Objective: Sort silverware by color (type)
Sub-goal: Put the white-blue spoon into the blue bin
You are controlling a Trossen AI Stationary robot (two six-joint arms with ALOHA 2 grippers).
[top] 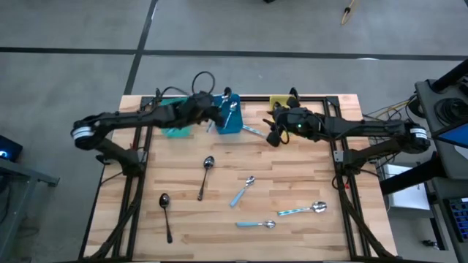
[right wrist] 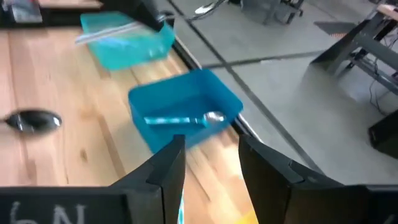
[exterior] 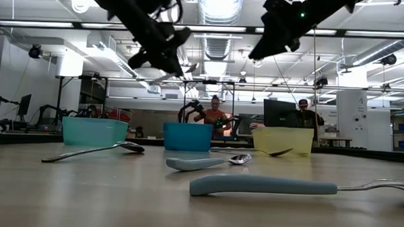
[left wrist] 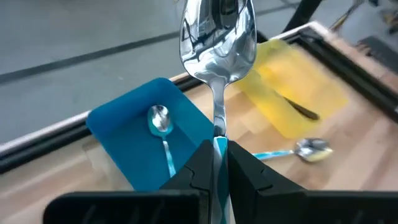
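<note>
My left gripper (left wrist: 217, 163) is shut on a spoon with a shiny silver bowl (left wrist: 217, 37) and a light-blue handle. It holds the spoon over the blue bin (left wrist: 140, 146), in which another such spoon (left wrist: 160, 121) lies. My right gripper (right wrist: 208, 165) hangs open above the table just right of the blue bin (top: 231, 121), with nothing between its fingers. A dark spoon (left wrist: 303, 111) lies in the yellow bin (left wrist: 298, 81). On the table lie two dark spoons (top: 206, 175) (top: 165, 212) and several blue-handled ones (top: 243, 191). My left gripper pinches the spoon's light-blue handle (left wrist: 219, 147) between its two fingers. It comes from the table's left, slanting down, and the fingers lie along the spoon. The spoon juts out ahead of the fingertips, bowl foremost, lifted clear above the blue bin.
The teal bin (right wrist: 127, 40) stands left of the blue one, largely under my left arm. One blue-handled spoon (left wrist: 298, 149) lies on the table between the blue and yellow bins. A black frame (top: 340, 157) borders the table. People are in the room behind (exterior: 215, 114).
</note>
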